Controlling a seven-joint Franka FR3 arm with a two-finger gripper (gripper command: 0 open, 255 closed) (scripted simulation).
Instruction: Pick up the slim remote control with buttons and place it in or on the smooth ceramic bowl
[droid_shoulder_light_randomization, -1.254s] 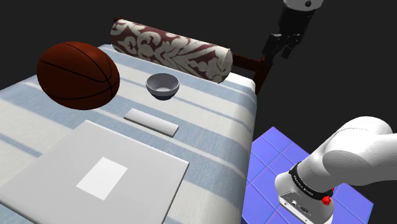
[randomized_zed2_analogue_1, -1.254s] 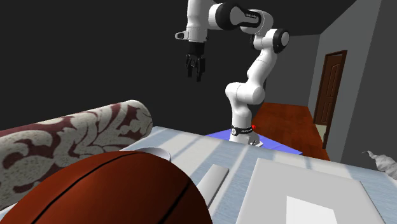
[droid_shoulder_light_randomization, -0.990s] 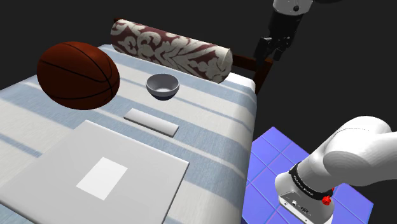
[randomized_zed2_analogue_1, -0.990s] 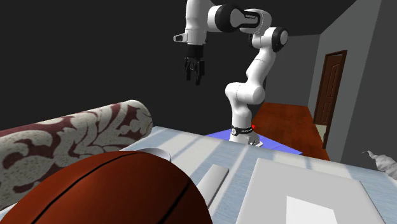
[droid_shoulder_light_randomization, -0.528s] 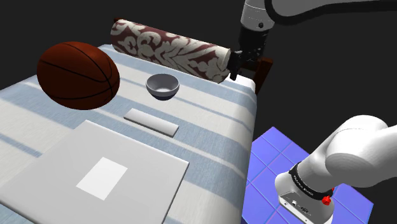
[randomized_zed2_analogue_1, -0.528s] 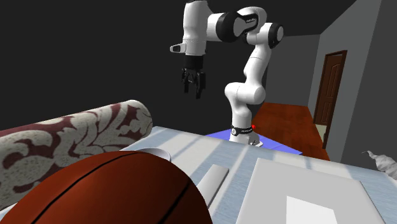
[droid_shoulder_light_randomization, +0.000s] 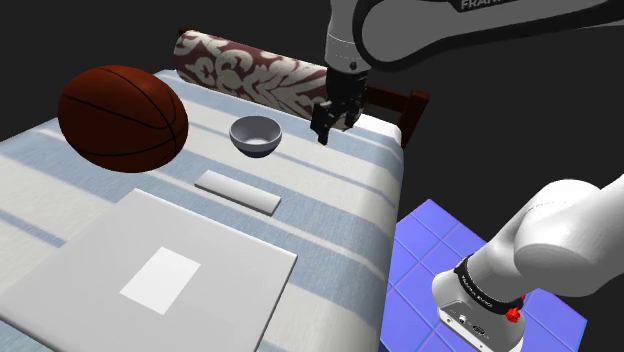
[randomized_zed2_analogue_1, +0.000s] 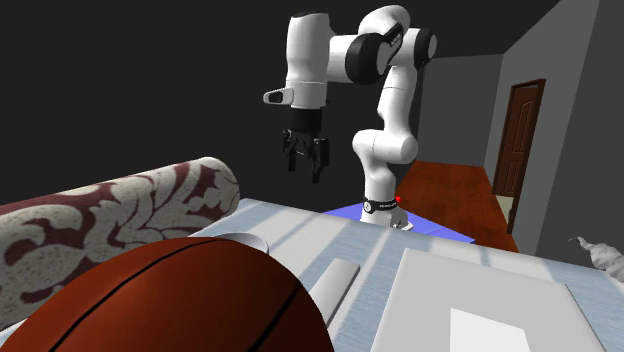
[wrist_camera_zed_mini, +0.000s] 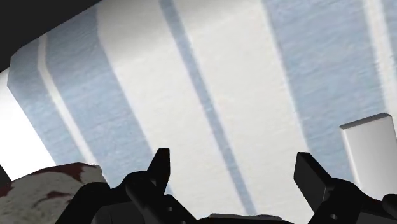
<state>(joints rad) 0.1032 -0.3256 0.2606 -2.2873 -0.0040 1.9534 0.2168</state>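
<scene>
Bedcover (droid_shoulder_light_randomization: 340, 210) in blue and white stripes is bearing everything here. Nearest the shoulder camera, a flat white board (droid_shoulder_light_randomization: 150, 270) is lying on it. Just beyond, the remote (droid_shoulder_light_randomization: 237, 191), drawn plain white, is lying flat and untouched, well apart from the gripper. Farther on, the bowl (droid_shoulder_light_randomization: 255, 135) is sitting upright and empty, with a basketball (droid_shoulder_light_randomization: 122, 118) to its left. To the bowl's right, the gripper (droid_shoulder_light_randomization: 326, 130) is hanging above the cover, fingers (wrist_camera_zed_mini: 160, 167) spread wide and clasping nothing. A patterned bolster (droid_shoulder_light_randomization: 270, 78) is lying along the far edge. Nothing of the task is looking done: the reach down to the remote, the grasp, the lift and the carry to the bowl are all waiting.
</scene>
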